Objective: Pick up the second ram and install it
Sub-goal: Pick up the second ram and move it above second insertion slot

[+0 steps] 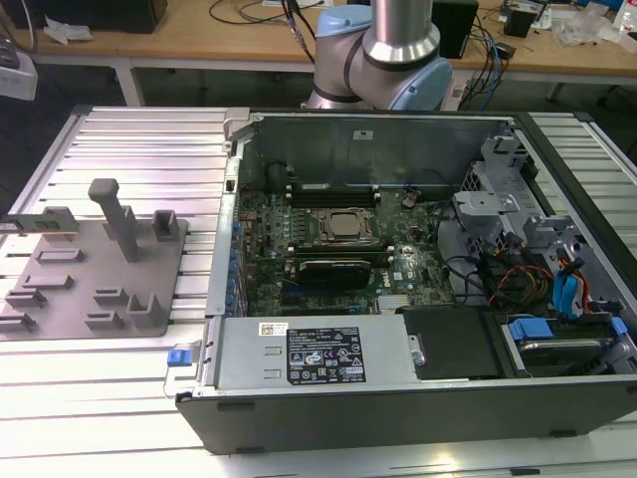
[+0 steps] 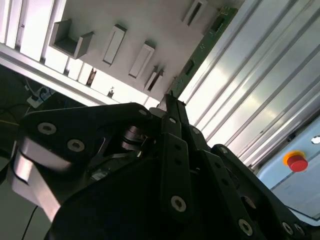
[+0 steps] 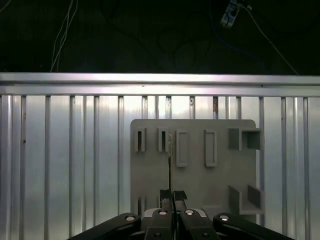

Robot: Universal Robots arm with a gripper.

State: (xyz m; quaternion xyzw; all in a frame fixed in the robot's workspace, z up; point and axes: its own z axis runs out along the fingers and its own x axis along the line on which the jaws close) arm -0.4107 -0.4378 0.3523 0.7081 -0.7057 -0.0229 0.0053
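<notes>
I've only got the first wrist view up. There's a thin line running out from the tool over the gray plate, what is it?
Observer: A memory stick gripped in the tool; the second wrist view shows its flat green face.
Operator: And off to the side?
Observer: In the exterior view an open computer case lies at the exterior view's right of the gray plate.
Operator: Anything farther out?
Observer: In the second wrist view a red button sits beyond the ribbed table.
</notes>
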